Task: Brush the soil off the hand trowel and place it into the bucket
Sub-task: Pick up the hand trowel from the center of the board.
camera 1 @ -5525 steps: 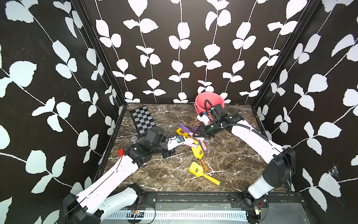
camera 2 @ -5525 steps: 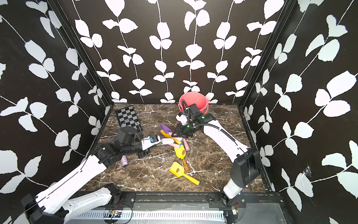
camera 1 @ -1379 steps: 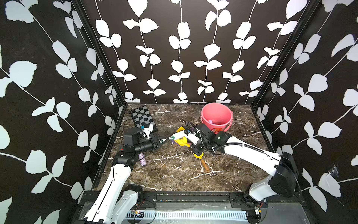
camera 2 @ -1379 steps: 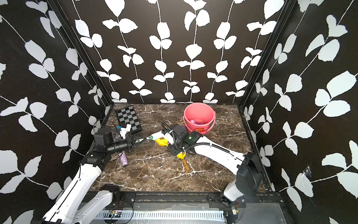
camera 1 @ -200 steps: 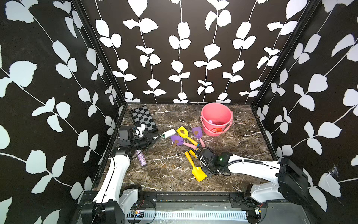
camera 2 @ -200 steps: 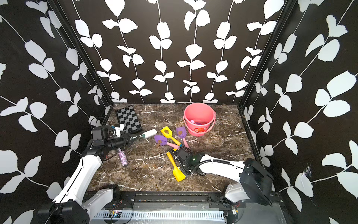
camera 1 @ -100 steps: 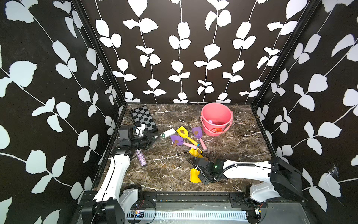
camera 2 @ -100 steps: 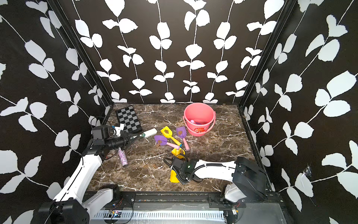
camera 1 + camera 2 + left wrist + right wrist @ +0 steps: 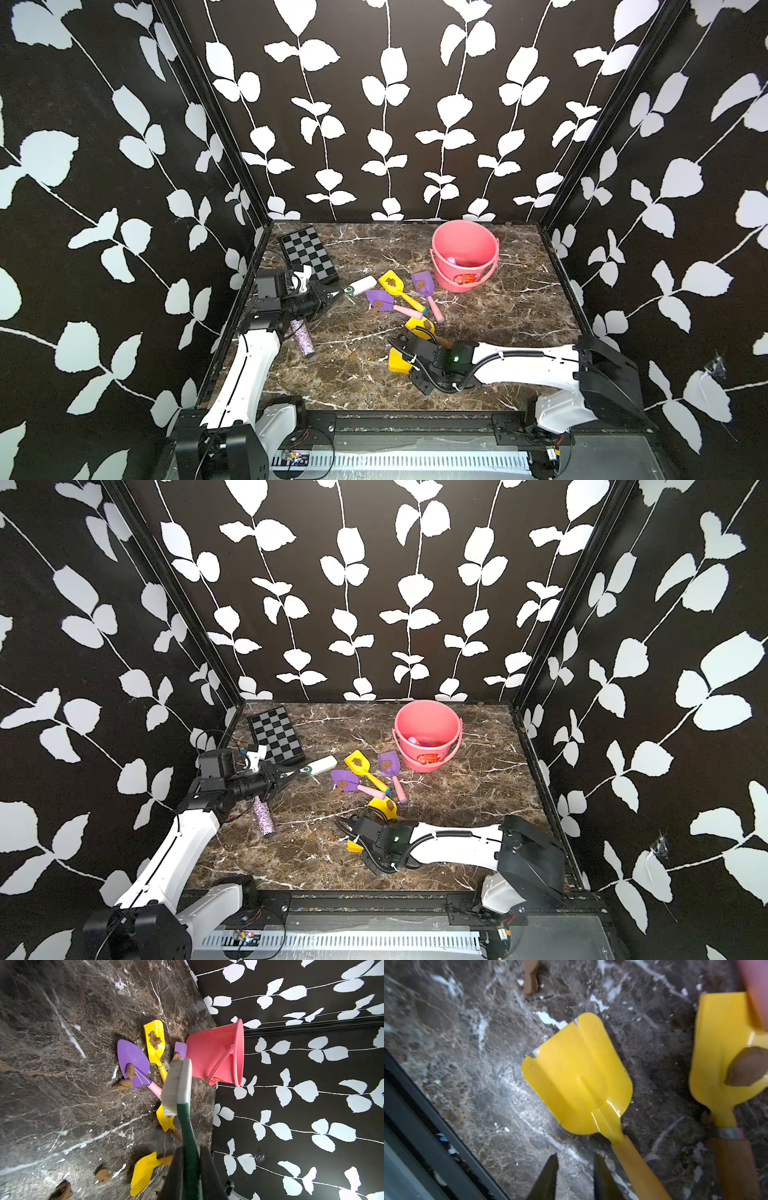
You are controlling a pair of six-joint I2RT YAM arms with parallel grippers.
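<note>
My left tool [image 9: 329, 296] is clamped on the green-handled white brush [image 9: 360, 286]. The clean yellow flat-bladed trowel [image 9: 577, 1076] lies on the marble surface [image 9: 340, 374] near the front, just ahead of my right tool [image 9: 575, 1159], whose jaws are slightly apart and empty. The handle runs back beside one jaw, blade pointing away. The round pink plastic bucket [image 9: 453, 276] stands well apart at the back.

Yellow trowel's handle [image 9: 639, 1169] — cut off; bucket [image 9: 446, 274] contents unclear.
</note>
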